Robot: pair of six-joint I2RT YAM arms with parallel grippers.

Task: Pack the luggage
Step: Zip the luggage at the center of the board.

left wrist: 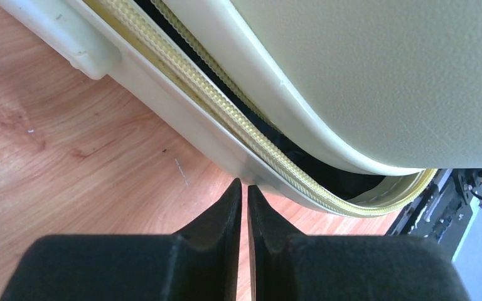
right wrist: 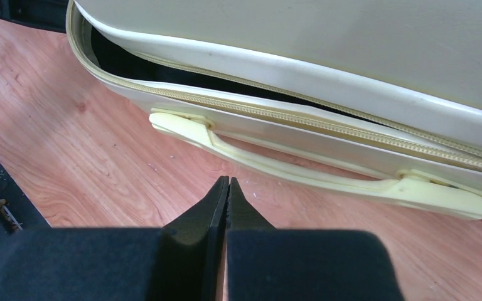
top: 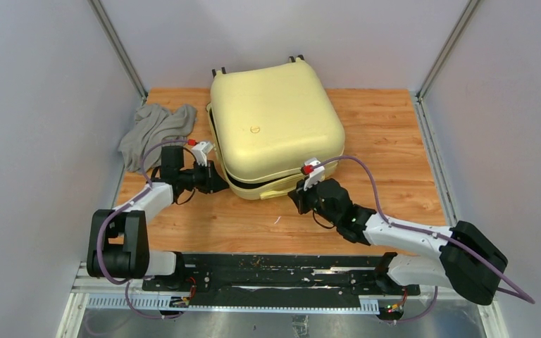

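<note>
Pale-yellow luggage [top: 276,127] lies mid-table, lid down but gaping along its unzipped near edge — black lining shows. At its near-left corner the left gripper [left wrist: 243,188] has its fingers nearly together, holding nothing; the right gripper [right wrist: 226,186], fully closed and empty, faces the side handle [right wrist: 301,166]. Both should probably press the lid evenly so the 2 zipper rows meet. Grey cloth [top: 156,130] lies far left.

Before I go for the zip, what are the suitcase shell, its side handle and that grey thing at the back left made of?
The luggage shell looks like hard moulded plastic, matt with a fine pebbled grain. Its side handle seems smooth glossy plastic, one moulded piece. The grey cloth is soft fabric, crumpled in folds, possibly knit.
</note>
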